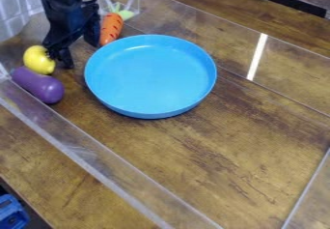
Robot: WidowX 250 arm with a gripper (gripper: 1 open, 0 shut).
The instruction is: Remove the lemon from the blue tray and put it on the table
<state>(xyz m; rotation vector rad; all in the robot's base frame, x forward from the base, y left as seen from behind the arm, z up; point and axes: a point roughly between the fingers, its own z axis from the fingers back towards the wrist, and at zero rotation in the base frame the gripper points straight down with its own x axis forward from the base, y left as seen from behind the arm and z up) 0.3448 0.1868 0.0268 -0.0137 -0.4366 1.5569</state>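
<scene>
At upper left, the lemon (39,59) lies on the table (194,165), outside the blue tray (150,74).
Gripper (60,49) open just beside it, apparently released.

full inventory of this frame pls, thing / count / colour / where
Small glossy yellow lemon: 1, yellow, on the table at far left, outside the tray, right beside the gripper.
Purple eggplant: 1, purple, on the table just in front of the lemon.
Orange carrot with green top: 1, orange and green, on the table behind the tray, upper left.
Large round shallow blue plastic tray: 1, bright blue, centre-left of the table, nothing in it.
Dark brown wood-plank table with clear raised edges: 1, brown, fills the view.
Dark items at the top right edge: too cropped to identify.
Black robot gripper: 1, black, upper left, jaws open and pointing down next to the lemon, holding nothing.
</scene>
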